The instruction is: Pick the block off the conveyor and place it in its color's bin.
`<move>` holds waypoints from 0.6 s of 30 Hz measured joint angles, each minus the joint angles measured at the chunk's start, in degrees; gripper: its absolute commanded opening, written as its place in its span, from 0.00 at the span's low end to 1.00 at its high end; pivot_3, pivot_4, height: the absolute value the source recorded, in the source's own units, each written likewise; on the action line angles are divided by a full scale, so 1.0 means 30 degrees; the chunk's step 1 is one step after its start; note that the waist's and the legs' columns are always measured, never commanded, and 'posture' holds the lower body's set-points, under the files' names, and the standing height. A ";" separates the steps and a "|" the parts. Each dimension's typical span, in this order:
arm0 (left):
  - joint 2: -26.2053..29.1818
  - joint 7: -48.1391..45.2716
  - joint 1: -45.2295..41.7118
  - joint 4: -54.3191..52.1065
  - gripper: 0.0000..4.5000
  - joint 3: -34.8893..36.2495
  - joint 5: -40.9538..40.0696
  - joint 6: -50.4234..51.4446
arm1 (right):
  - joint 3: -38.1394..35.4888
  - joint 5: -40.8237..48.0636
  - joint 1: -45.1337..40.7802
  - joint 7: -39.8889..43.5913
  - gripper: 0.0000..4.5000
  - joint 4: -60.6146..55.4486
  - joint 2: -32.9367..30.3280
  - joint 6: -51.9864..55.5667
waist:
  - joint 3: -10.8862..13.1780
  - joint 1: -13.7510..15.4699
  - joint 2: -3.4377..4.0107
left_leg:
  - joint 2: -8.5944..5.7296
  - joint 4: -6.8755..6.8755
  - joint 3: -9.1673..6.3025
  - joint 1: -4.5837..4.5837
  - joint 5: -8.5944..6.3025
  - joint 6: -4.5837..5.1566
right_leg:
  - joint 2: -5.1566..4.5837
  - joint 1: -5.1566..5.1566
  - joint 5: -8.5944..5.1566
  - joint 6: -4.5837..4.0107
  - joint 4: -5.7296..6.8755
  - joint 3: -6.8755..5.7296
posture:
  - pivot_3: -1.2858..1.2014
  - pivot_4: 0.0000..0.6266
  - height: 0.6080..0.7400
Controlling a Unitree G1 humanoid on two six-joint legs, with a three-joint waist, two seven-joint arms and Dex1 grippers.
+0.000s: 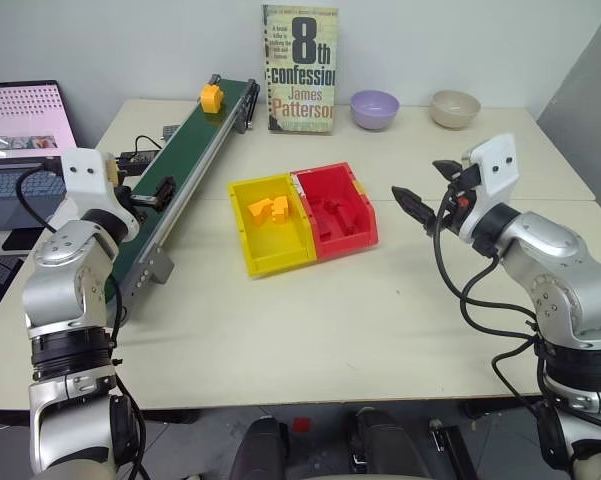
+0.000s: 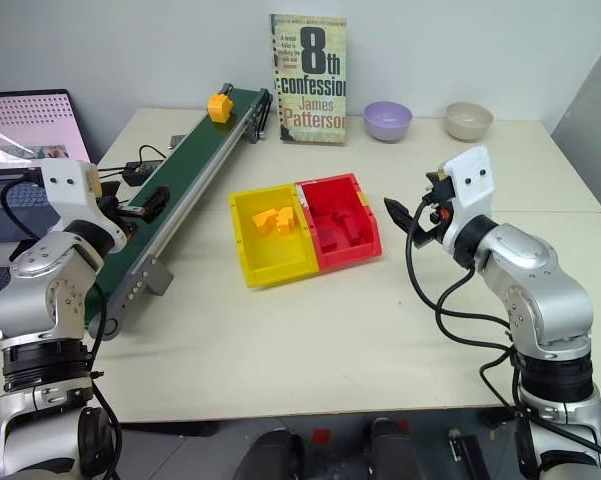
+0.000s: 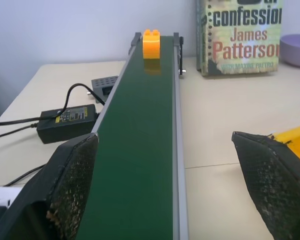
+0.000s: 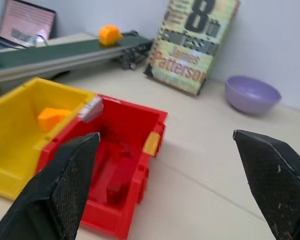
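**Grippers spread and empty, block at the belt's far end**

Our left gripper (image 3: 164,195) hangs over the near stretch of the conveyor (image 1: 185,155), its fingers spread wide and holding nothing. Our right gripper (image 4: 164,195) hovers above the bench (image 1: 400,300) just right of the red bin (image 1: 337,210), fingers likewise parted and empty. We see the block (image 1: 211,97) sitting upright on the green belt at its far end — well apart from both grippers. We find the bin (image 1: 270,223) joined to the red one's left side, near the conveyor, with a few yellow-orange bricks (image 1: 268,209) inside. Behind stand a book (image 1: 300,68) and two bowls (image 1: 375,108).
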 measured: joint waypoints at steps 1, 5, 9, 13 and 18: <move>-0.0005 0.0007 0.0060 0.0001 0.99 0.0102 -0.0004 -0.0063 | 0.0352 0.0434 -0.0424 0.0825 1.00 0.0237 0.0055 -0.0043 | 0.0000 -0.0012 0.0000 | 0.0000 0.0000 0.0004 0.0001 0.0000 0.0000 | 0.0000 -0.0001 0.0000 0.0000 0.0001 0.0004 | 0.52 0.24 1.00; -0.0063 -0.0059 0.0165 0.0056 0.99 0.0136 -0.0013 -0.0175 | 0.1130 0.1731 -0.1668 0.3051 1.00 0.0360 0.0486 -0.0209 | 0.0000 -0.0005 0.0000 | -0.0002 0.0000 -0.0003 -0.0006 0.0000 0.0000 | -0.0006 0.0001 0.0001 -0.0001 -0.0002 -0.0003 | 0.52 0.24 1.00; -0.0022 -0.0257 0.0290 0.0091 0.99 0.0245 -0.0014 -0.0195 | 0.1636 0.2352 -0.2219 0.4564 1.00 0.0645 0.0469 -0.0177 | 0.0000 0.0066 0.0000 | -0.0014 0.0000 0.0004 -0.0011 -0.0001 -0.0001 | -0.0026 0.0002 0.0003 0.0001 -0.0012 -0.0001 | 0.52 0.24 1.00; 0.0088 -0.0767 0.0404 0.0095 0.99 0.0241 -0.0019 -0.0186 | 0.1933 0.2643 -0.2395 0.5452 1.00 0.0679 0.0404 -0.0173 | 0.0000 0.0071 0.0000 | -0.0009 0.0000 0.0002 -0.0010 0.0000 0.0000 | -0.0027 0.0002 0.0004 0.0001 -0.0008 -0.0005 | 0.52 0.24 1.00; 0.0324 -0.1008 0.0414 0.0155 0.99 0.0242 -0.0011 -0.0186 | 0.2067 0.2772 -0.2398 0.5926 1.00 0.0680 0.0396 -0.0013 | 0.0000 0.0063 0.0000 | -0.0001 0.0000 -0.0001 -0.0003 0.0000 -0.0001 | -0.0023 -0.0001 0.0004 0.0000 0.0004 -0.0009 | 0.52 0.24 1.00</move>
